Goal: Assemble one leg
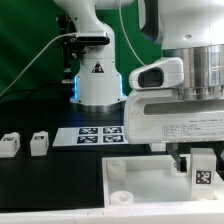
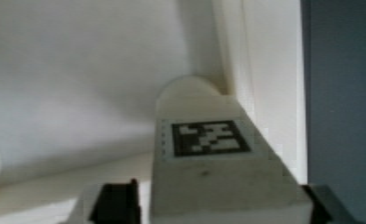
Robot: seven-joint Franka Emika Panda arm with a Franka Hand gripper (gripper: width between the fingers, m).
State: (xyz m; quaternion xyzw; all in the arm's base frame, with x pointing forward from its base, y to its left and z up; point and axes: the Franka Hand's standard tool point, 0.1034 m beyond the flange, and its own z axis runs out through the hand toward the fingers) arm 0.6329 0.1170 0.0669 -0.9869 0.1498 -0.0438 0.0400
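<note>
1. My jaws are closing around the leg (image 2: 206,150): in the wrist view a dark finger (image 2: 116,203) is on each side of its white body, with a gap at the left one, and the black-and-white tag faces the camera.
2. In the exterior view my gripper (image 1: 203,158) is low at that view's right, with the leg (image 1: 203,168) showing between the fingers, tag side out.
3. The leg is over the large flat white panel (image 1: 150,185), near the panel's edge on the exterior view's right; I cannot tell whether its end touches the panel.
4. On the panel's other end, short round white sockets stand near the corner.
5. Behind the panel, the marker board (image 1: 100,134) lies flat on the dark table (image 1: 50,185), in front of my white base (image 1: 98,82).
6. Two more small white legs (image 1: 11,145) (image 1: 39,143) sit side by side on the table at the exterior view's left, well apart from the panel.
</note>
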